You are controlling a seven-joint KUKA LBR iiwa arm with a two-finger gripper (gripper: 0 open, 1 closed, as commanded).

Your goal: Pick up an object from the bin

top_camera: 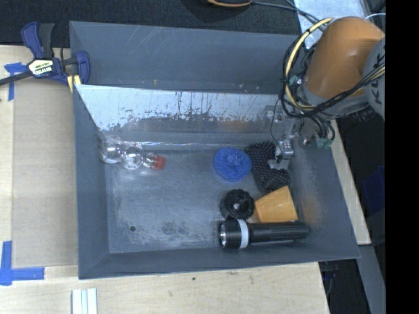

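While the gripper hangs low over the black mesh pad, just behind the orange cup, nothing looks lifted, so the pick seems barely begun: grasp and raise are left. Whether it is released or clenched I cannot tell; its tip merges with the mesh pad. Left of the cup sits a disc, before it a torch.

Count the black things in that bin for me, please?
3: a black mesh piece by the gripper, a round black cap left of the orange cup, and a black flashlight along the near wall.
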